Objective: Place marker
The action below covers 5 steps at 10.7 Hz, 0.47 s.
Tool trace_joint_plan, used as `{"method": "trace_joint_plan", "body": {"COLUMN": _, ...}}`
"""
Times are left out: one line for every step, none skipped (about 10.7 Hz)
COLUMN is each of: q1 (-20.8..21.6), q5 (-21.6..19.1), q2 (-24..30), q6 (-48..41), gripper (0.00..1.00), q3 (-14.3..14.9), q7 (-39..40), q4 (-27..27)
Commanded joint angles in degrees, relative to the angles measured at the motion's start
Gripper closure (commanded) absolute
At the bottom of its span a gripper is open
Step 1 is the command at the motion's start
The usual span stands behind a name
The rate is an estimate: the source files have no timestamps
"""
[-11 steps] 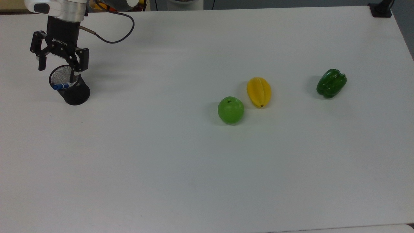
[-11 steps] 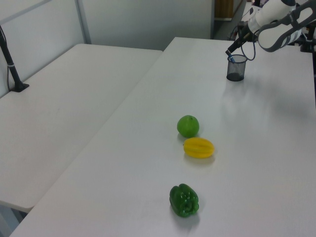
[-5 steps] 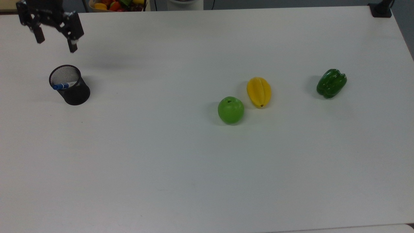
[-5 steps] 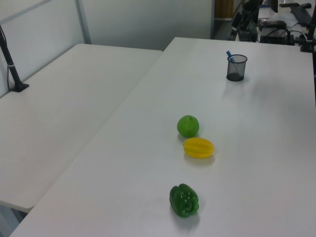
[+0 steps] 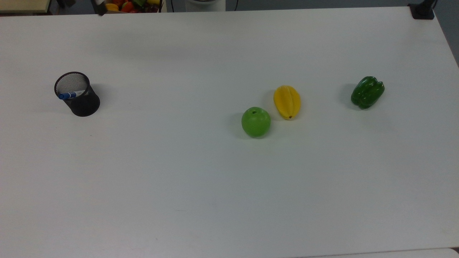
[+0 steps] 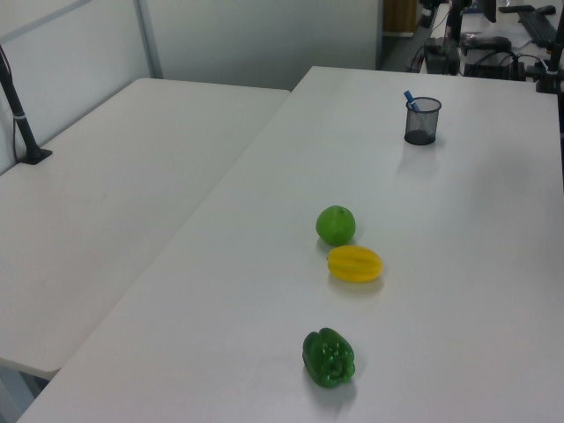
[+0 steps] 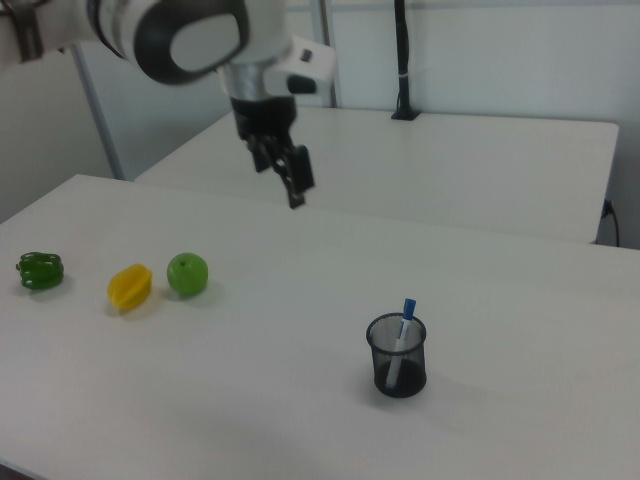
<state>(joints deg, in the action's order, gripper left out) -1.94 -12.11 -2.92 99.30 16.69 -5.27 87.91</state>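
The marker [image 5: 70, 95], white with a blue cap, stands leaning inside a black mesh cup [image 5: 80, 100] at the top view's left. The right view has the marker [image 7: 403, 335] poking blue end up out of the cup [image 7: 398, 372]. In the left view its blue tip [image 6: 411, 99] sticks out of the cup [image 6: 422, 123] at the far end of the table. My gripper [image 7: 281, 176] hangs high above the table in the right view, well up and to the right view's left of the cup, open and holding nothing.
A green apple [image 5: 255, 122], a yellow star-shaped fruit [image 5: 287, 101] and a green pepper [image 5: 367, 91] lie in the right half of the top view. A bowl of mixed fruit [image 5: 125, 5] sits beyond the far edge. A black clamp [image 5: 423, 10] grips the far right corner.
My gripper has lifted from just over the cup and gone up and out past the top view's upper edge. The marker stays in the cup, unmoved.
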Motion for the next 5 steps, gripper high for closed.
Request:
{"method": "trace_joint_plan", "body": {"q1": 0.4, "q5": -0.5, "q2": 2.0, "q6": -8.6, "gripper": 0.0, "q3": -4.9, "q7": -6.5, "q4": -3.7}}
{"method": "trace_joint_plan", "body": {"q1": 0.4, "q5": 0.4, "q2": 2.0, "q6": -9.0, "gripper": 0.0, "q3": -7.7, "q7": -8.4, "q4": -3.7}}
{"method": "trace_joint_plan", "body": {"q1": 0.4, "q5": 1.2, "q2": 2.0, "q6": -9.0, "gripper": 0.0, "q3": -10.4, "q7": -9.3, "q4": -3.6}}
{"method": "trace_joint_plan", "body": {"q1": 0.4, "q5": 3.6, "q2": 1.9, "q6": -9.0, "gripper": 0.0, "q3": -13.4, "q7": -9.3, "q4": -3.2}}
{"method": "trace_joint_plan", "body": {"q1": 0.4, "q5": 5.4, "q2": 2.0, "q6": -9.0, "gripper": 0.0, "q3": -15.4, "q7": -9.3, "q4": -2.7}}
